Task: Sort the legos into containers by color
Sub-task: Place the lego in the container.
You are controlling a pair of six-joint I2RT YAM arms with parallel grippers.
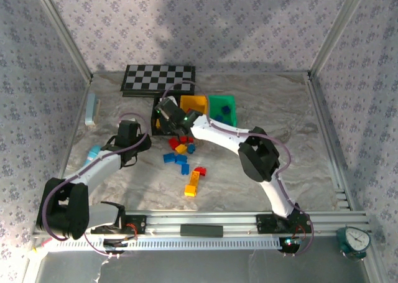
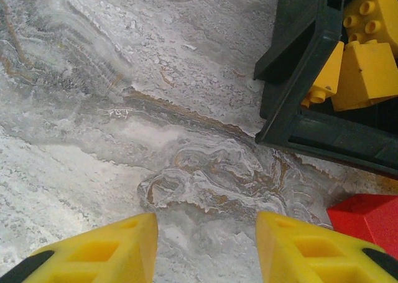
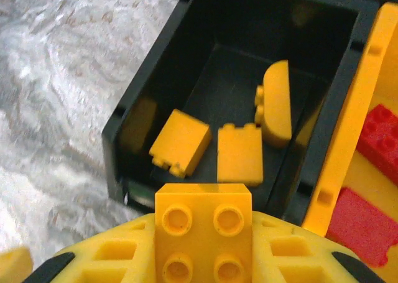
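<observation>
- left hand (image 2: pixel 205 252): jaws apart, nothing between them, low over bare tabletop (image 2: pixel 124 109). The corner of the black bin (image 2: pixel 298 78) is ahead and to its right. A red brick (image 2: pixel 367 218) lies just beside its right finger. My read is that it is idling clear of the bin so the other arm has room.
- loose bricks (image 1: pixel 183 162): a red, blue and yellow mix on the tabletop, to the right of the left hand and nearer the arm bases than the right hand. These are not yet sorted, so I'd put the job around mid-way.
- right hand (image 3: pixel 203 252): clamped on a yellow 2x2 brick (image 3: pixel 203 221), studs facing the wrist camera, fingers on two opposite side faces. The side grip leaves the brick's underside free, so it should drop straight on release.
- black bin: under and just ahead of the right hand, with three yellow bricks (image 3: pixel 239 152) on its floor. They match the held brick, so I take this as the drop target. I can't tell the brick's height above the rim.
- yellow bin (image 3: pixel 348 109): touching the black bin, on the right hand's right, with red bricks (image 3: pixel 379 140) inside. Risk: a release that drifts right puts yellow in with red.
- green bin (image 1: pixel 212 106): further right again, past the yellow bin, with blue bricks (image 1: pixel 225 112) inside.
</observation>
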